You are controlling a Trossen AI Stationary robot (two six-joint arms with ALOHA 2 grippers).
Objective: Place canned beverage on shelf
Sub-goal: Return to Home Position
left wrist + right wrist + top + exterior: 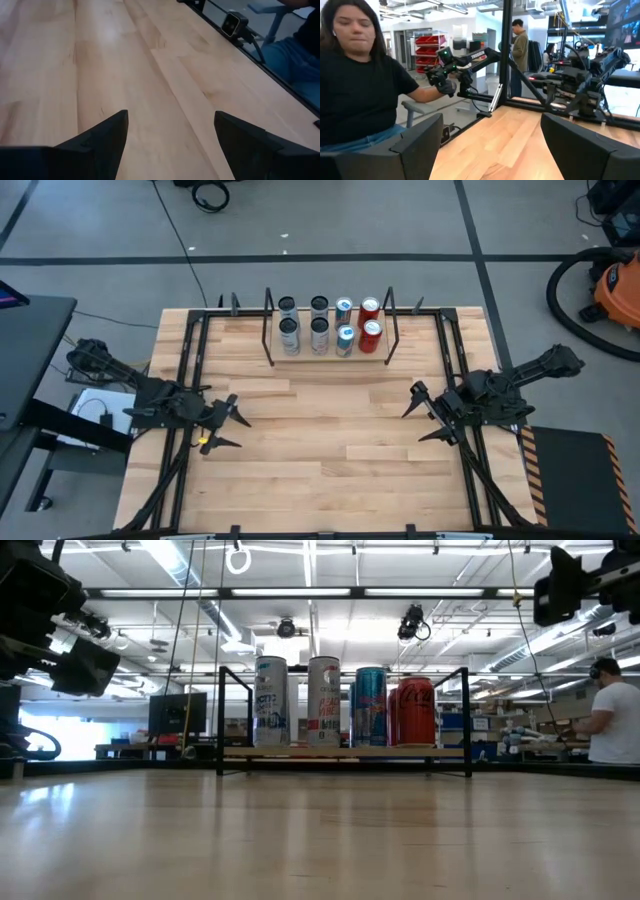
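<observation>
The shelf (pixel 330 356) is a pale-wood board between two black wire frames at the table's far middle. Several cans stand upright on it in two rows: dark and silver cans (pixel 288 335), blue cans (pixel 345 340) and red cans (pixel 370 332). In the low view they show as white (pixel 270 700), blue (pixel 370 706) and red (pixel 416 710) cans. My left gripper (pixel 232 425) is open and empty at the table's left. My right gripper (pixel 425 415) is open and empty at the table's right.
A black frame (pixel 455 370) runs along the table's left, right and far edges. A person sits beyond the table's near side in the right wrist view (pixel 360 100). A small camera (pixel 235 22) sits on the table's edge. Bare wood (pixel 330 440) lies between the grippers.
</observation>
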